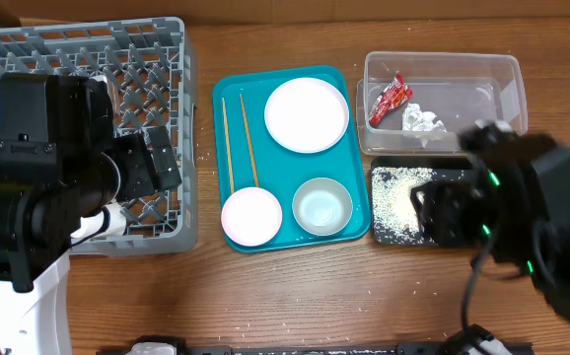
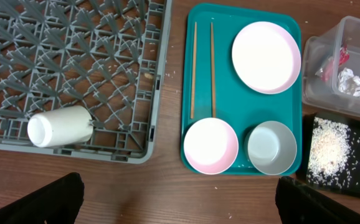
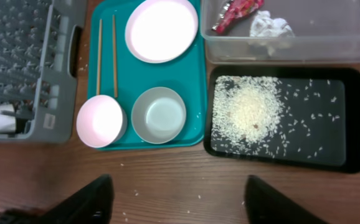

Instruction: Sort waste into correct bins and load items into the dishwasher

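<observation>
Small white cup [image 2: 58, 127] lies sideways in grey lattice plastic dish rack [image 2: 105, 56] (loaded for washing); left gripper [image 2: 177, 183] and right gripper [image 3: 179, 183] gape empty.

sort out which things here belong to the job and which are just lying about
Job: red wrapper, tissue wad, rice, clear tub, black tray, plate, pink bowl, grey-green bowl, white cup, chopsticks, dish rack.

Lying about: teal tray, wooden table.
</observation>
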`<state>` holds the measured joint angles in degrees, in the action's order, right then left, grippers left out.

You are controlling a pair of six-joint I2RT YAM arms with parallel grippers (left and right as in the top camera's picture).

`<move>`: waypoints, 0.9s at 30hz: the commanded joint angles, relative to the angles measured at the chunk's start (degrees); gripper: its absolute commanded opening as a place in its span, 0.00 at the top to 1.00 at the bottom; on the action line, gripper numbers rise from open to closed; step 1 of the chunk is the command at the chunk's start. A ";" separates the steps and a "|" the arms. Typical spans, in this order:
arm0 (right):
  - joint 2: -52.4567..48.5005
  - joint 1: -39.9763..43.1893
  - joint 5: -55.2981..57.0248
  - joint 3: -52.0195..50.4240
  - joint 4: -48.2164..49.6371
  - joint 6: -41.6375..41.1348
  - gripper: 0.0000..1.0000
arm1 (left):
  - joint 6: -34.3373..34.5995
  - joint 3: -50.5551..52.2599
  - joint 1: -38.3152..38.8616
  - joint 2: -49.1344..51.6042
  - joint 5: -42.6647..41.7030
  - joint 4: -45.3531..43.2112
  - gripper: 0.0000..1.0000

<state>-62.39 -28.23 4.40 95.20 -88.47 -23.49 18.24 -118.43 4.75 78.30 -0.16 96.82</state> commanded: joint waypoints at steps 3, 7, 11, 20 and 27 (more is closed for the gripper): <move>6.23 -0.44 2.80 -14.38 5.99 -2.05 0.12 | -0.46 0.22 -0.24 0.35 0.59 -0.02 0.00; 6.19 -0.44 -0.13 -17.25 6.80 -2.03 0.11 | -0.46 0.22 -0.24 0.35 0.59 -0.02 0.00; 5.40 -0.44 -4.44 -17.22 6.95 -1.81 0.10 | -0.46 0.20 -0.24 0.35 0.59 -0.02 0.00; 5.35 -0.44 -4.57 -17.22 7.32 -1.86 0.00 | -0.46 0.22 -0.24 0.35 0.59 -0.02 0.00; 5.03 -0.42 -4.55 -17.25 7.19 -1.86 0.00 | -0.46 0.22 -0.24 0.35 0.59 -0.02 0.00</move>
<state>-57.54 -28.27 0.21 77.82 -81.54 -25.28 18.24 -118.41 4.75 78.30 -0.16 96.86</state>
